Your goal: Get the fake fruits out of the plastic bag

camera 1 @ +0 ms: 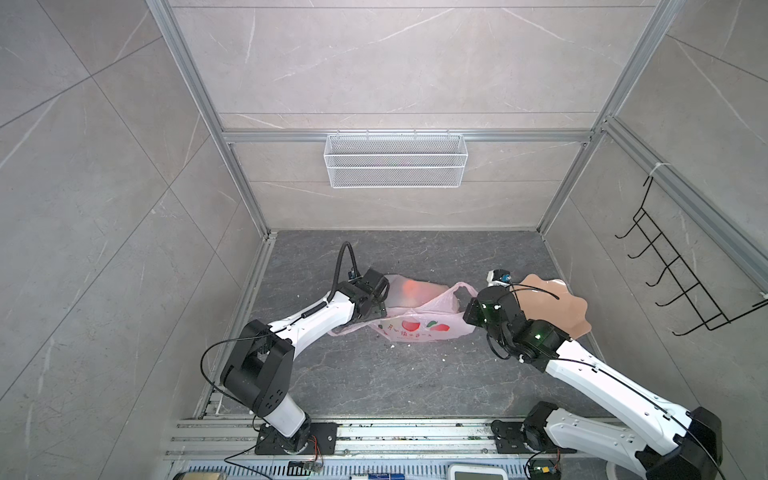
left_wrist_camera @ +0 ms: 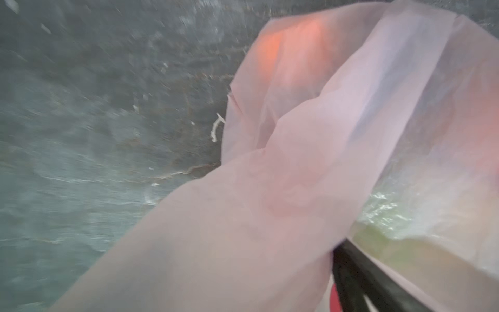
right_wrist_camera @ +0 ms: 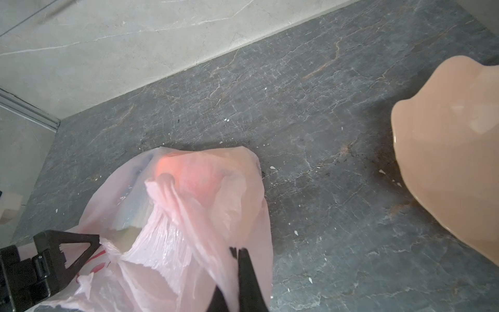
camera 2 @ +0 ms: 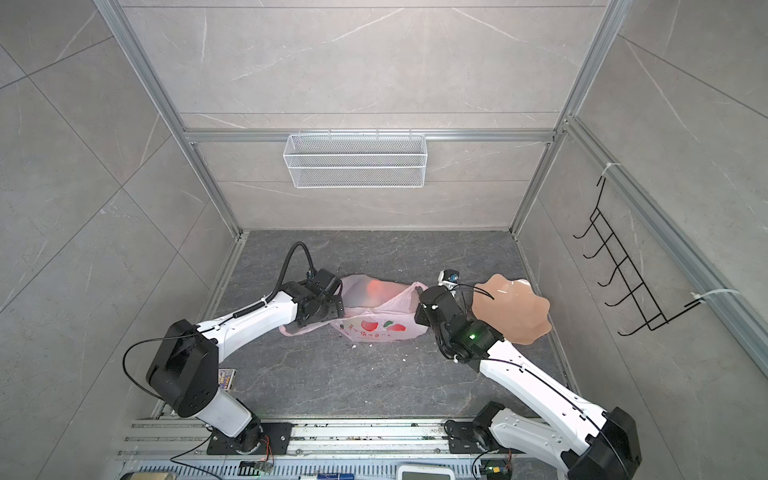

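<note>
The pale pink plastic bag point(camera 1: 419, 324) point(camera 2: 374, 328) lies crumpled in the middle of the dark floor. A red-orange fake fruit point(camera 1: 411, 286) point(right_wrist_camera: 167, 167) glows through its film, and a greenish one point(left_wrist_camera: 383, 216) shows inside. My left gripper point(camera 1: 376, 309) point(camera 2: 332, 309) is at the bag's left end. Film drapes over it, and one black finger point(left_wrist_camera: 356, 272) stands far off to the side, so the jaws are open. My right gripper point(right_wrist_camera: 239, 250) point(camera 1: 467, 305) is shut on the bag's right handle.
A peach scalloped plate point(camera 1: 557, 303) point(right_wrist_camera: 453, 162) lies right of the bag, partly under the right arm. A white mesh basket point(camera 1: 395, 160) hangs on the back wall. A black hook rack point(camera 1: 681, 270) is on the right wall. White crumbs dot the floor.
</note>
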`<control>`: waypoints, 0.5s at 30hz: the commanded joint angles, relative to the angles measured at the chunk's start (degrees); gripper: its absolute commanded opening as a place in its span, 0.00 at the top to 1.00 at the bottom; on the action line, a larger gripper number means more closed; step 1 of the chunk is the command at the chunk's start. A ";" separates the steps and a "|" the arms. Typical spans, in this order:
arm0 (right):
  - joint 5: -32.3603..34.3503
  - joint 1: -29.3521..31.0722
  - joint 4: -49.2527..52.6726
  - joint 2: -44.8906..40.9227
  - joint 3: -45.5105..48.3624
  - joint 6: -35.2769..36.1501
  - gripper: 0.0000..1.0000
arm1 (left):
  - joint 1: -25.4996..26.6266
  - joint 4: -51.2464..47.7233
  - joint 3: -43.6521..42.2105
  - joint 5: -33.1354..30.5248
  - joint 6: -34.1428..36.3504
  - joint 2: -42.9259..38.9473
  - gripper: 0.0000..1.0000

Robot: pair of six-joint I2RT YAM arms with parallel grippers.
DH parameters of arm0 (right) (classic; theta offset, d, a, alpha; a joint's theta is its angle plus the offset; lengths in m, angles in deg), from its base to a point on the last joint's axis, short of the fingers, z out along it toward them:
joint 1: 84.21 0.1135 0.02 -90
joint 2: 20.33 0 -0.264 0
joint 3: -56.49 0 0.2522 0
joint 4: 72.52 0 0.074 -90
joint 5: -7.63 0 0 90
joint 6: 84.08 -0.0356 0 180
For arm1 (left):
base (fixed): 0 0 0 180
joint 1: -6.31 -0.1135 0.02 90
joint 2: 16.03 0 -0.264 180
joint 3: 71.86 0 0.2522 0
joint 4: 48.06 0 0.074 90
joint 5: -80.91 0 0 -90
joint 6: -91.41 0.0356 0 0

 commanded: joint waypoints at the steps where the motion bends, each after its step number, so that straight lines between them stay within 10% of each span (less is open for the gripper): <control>1: 0.49 -0.65 2.23 1.64 -2.25 -2.72 1.00 | -0.81 9.22 -2.44 7.03 0.37 -2.03 0.19; 9: -6.73 -5.02 0.00 2.82 -2.65 -5.74 1.00 | -0.82 15.29 -4.57 11.14 2.26 -1.90 0.41; 15: -8.14 -7.66 -0.75 1.26 -0.97 -4.38 1.00 | -4.49 20.13 -9.36 11.68 1.99 -6.24 0.76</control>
